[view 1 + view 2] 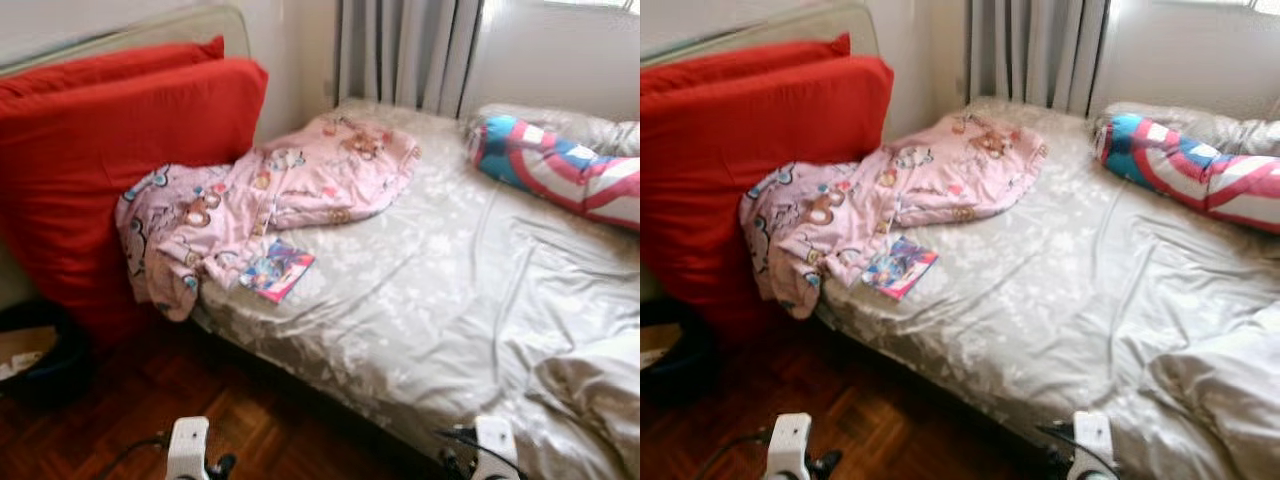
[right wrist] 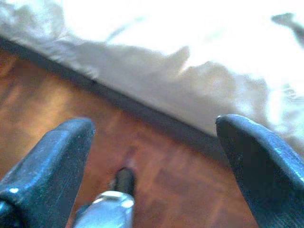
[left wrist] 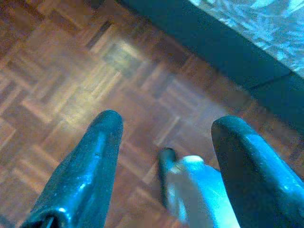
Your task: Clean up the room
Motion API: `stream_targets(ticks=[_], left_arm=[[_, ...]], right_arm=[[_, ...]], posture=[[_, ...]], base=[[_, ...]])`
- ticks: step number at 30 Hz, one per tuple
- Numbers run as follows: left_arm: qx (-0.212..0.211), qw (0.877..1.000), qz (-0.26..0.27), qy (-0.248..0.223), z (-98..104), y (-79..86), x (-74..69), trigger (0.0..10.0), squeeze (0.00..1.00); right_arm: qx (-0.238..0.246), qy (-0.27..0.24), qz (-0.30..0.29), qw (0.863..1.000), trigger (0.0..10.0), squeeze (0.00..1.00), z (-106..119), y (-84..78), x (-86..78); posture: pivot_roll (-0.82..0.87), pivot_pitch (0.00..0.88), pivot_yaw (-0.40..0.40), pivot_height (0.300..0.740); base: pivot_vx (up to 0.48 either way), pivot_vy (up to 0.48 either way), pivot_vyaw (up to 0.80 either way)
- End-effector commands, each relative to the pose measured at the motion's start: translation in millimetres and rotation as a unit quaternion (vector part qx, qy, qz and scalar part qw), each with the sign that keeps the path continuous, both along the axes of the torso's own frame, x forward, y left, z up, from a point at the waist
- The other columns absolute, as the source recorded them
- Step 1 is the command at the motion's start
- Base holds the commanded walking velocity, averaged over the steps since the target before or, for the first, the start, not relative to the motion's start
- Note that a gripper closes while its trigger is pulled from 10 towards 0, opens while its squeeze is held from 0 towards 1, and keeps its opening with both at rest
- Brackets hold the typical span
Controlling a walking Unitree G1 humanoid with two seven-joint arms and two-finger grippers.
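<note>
Both grippers hang low above the parquet floor [image 3: 71, 90] with fingers spread apart and nothing between them: the left gripper [image 3: 164, 128] beside the bed's dark base, the right gripper [image 2: 154, 128] by the edge of the bed [image 1: 450, 300]. On the silvery sheet, a pink cartoon-print pyjama top [image 1: 270, 190] sprawls over the corner nearest the red cushions [image 1: 110, 160], a small colourful booklet [image 1: 277, 268] touching its hem. A striped bolster [image 1: 560, 165] lies along the far edge.

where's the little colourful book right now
The book lies on the bed, left side near its edge, touching the pink pyjamas.
</note>
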State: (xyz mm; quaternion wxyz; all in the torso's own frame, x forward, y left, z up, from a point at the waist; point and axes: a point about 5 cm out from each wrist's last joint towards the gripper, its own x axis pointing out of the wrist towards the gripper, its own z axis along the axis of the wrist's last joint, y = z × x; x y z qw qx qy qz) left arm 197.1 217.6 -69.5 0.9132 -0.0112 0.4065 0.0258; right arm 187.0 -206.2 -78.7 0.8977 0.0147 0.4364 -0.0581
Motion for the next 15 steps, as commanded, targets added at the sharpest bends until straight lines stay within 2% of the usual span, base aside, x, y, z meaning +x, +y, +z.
stream_targets(ticks=[1, 15], left_arm=[[0.007, 1.000, 0.007, 0.016, -3.2, 6.6, -8.2, 10.0, 0.00], [0.009, 1.000, 0.005, 0.016, -3.0, 7.3, -8.0, 10.0, 0.00]], right_arm=[[0.013, 0.004, 0.003, 1.000, 10.0, 0.00, -2.2, 10.4, -0.6], [0.014, 0.003, -0.002, 1.000, 10.0, 0.00, -2.3, 11.1, -0.6]], posture=[[0.06, 0.000, 0.002, 0.740], [0.06, 0.000, 0.006, 0.740]], base=[[0.000, -0.356, 0.00], [0.000, -0.357, 0.00]])
